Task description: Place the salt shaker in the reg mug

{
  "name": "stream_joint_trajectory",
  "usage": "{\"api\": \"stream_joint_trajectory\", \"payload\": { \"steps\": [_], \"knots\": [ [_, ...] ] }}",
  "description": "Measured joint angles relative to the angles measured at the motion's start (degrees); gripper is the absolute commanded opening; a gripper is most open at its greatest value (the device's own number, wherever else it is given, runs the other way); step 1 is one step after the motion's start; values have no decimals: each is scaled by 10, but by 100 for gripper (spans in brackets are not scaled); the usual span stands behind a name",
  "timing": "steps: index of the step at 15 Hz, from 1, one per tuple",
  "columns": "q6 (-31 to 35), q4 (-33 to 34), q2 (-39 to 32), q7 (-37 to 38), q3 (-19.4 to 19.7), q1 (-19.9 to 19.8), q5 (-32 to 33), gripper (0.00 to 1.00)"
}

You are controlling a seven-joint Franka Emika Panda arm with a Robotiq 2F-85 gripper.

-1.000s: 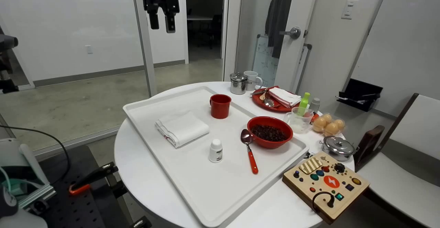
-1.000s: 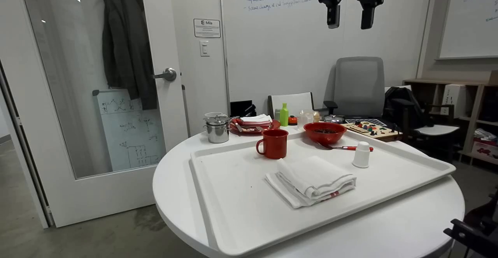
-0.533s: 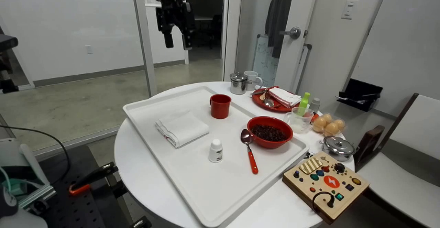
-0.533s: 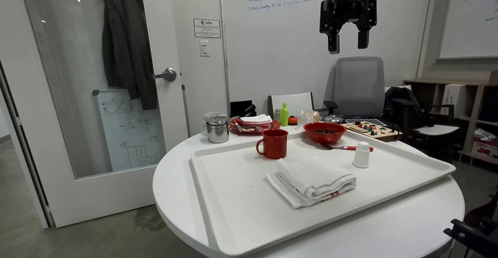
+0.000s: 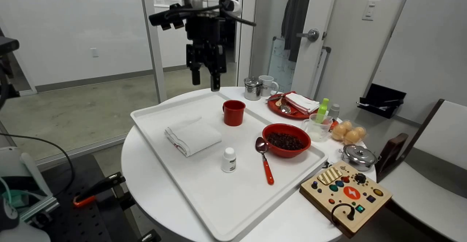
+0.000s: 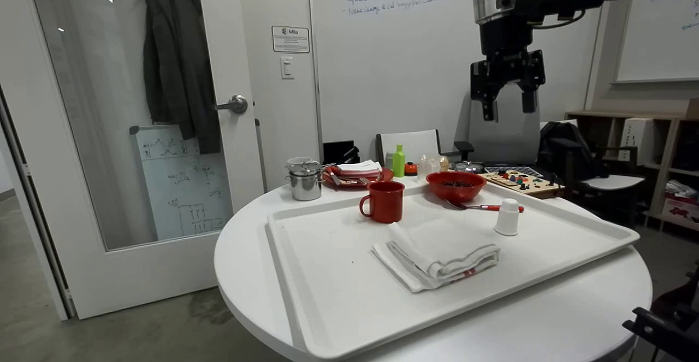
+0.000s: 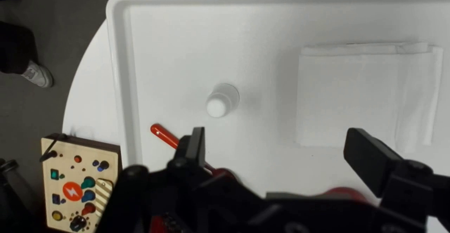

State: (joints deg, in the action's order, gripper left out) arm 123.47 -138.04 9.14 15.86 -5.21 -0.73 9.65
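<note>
Salt shaker (image 5: 229, 160): upright on the tray (image 5: 233, 202) between cloth (image 5: 196, 138) and spoon (image 5: 267, 171), leaving us grasping room, we judge | gripper (image 6: 509, 114): jaws spread, empty, apparently to straddle it | red mug (image 5: 234, 115): mouth up, presumably to receive the shaker

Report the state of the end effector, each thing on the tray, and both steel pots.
End effector: open, holding nothing, above the tray.
Red mug: upright, contents not visible.
Salt shaker: upright, not in the mug.
Red bowl: upright, holding dark bits.
Spoon: lying beside the bowl.
White cloth: folded.
Tall steel pot: lidded.
Low steel pot: lidded.
</note>
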Motion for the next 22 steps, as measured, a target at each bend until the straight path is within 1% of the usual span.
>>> {"api": "stream_joint_trajectory", "payload": {
  "steps": [4, 8, 14, 22],
  "knots": [
    [29, -17, -32, -2, 27, -14, 6, 100],
    [84, -17, -83, 2, 47, -23, 20, 100],
    [168, -13, -159, 33, 68, -22, 54, 100],
    [218, -6, -225, 35, 94, -12, 57, 100]
  ]
}}
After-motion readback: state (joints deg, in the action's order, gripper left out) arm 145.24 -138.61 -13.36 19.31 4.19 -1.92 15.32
